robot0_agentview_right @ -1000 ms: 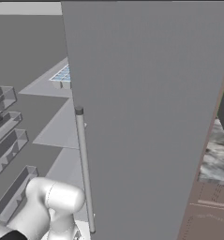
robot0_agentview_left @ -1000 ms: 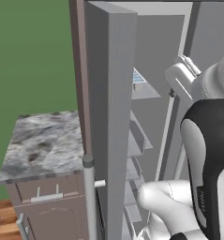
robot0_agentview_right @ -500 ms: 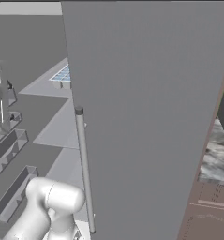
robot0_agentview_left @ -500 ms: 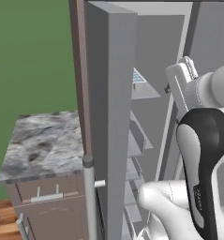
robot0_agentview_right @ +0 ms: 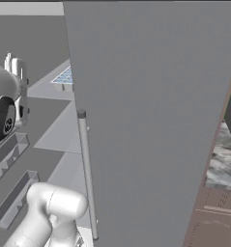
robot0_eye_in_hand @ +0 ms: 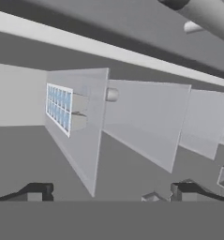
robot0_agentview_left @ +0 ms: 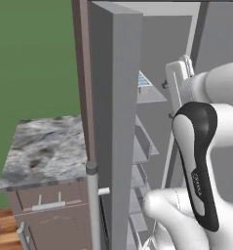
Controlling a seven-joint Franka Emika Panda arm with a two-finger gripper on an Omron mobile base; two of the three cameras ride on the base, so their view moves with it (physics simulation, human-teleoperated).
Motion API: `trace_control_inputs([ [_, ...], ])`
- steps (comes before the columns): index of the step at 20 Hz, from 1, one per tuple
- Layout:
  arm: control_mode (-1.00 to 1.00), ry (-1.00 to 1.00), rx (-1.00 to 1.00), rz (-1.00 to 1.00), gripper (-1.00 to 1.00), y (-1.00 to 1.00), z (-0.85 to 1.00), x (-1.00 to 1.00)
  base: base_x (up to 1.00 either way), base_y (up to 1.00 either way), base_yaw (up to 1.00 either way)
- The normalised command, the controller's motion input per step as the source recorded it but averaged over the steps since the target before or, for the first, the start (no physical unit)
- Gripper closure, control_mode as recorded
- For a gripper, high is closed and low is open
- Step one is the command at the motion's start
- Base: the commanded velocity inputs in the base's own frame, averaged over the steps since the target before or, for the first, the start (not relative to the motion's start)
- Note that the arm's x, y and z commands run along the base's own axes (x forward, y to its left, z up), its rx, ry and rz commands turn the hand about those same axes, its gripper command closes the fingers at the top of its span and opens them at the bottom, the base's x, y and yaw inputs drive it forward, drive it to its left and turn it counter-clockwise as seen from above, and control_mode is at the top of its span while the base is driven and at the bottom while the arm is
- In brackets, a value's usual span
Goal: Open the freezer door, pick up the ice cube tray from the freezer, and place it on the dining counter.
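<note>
A: Left base view?
B: freezer door is open. My hand has swung up level with the ice cube tray on its shelf.
A: Right base?
B: Tray unmoved on its shelf.
A: Hand view?
B: My fingers are spread wide, empty, tray ahead, well apart. Reach is next.

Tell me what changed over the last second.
The arm swung further into the freezer, its hand rising toward the shelf with the ice tray. The gripper stayed open and holds nothing. The freezer door stayed open and the tray kept its place.
</note>
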Motion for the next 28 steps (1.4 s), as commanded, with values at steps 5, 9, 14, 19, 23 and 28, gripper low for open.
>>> trace_control_inputs([
  [5,-1.0,-0.01,0.06,0.02,-1.0,-0.02,0.0,0.38,0.0,0.0,0.0],
  [9,-1.0,-0.01,0.01,0.01,-1.0,0.0,0.0,0.06,0.0,0.0,0.0],
  [14,-1.0,0.0,0.0,0.0,-1.0,0.0,0.0,0.42,0.0,0.0,0.0],
  [19,-1.0,0.0,0.01,0.0,-1.0,-0.02,0.0,0.65,0.0,0.0,0.0],
  [23,-1.0,0.0,0.03,0.01,-1.0,-0.09,-0.01,0.65,0.0,0.0,0.0],
  [28,-1.0,0.0,0.02,0.05,-1.0,-0.1,-0.19,0.56,0.0,0.0,0.0],
])
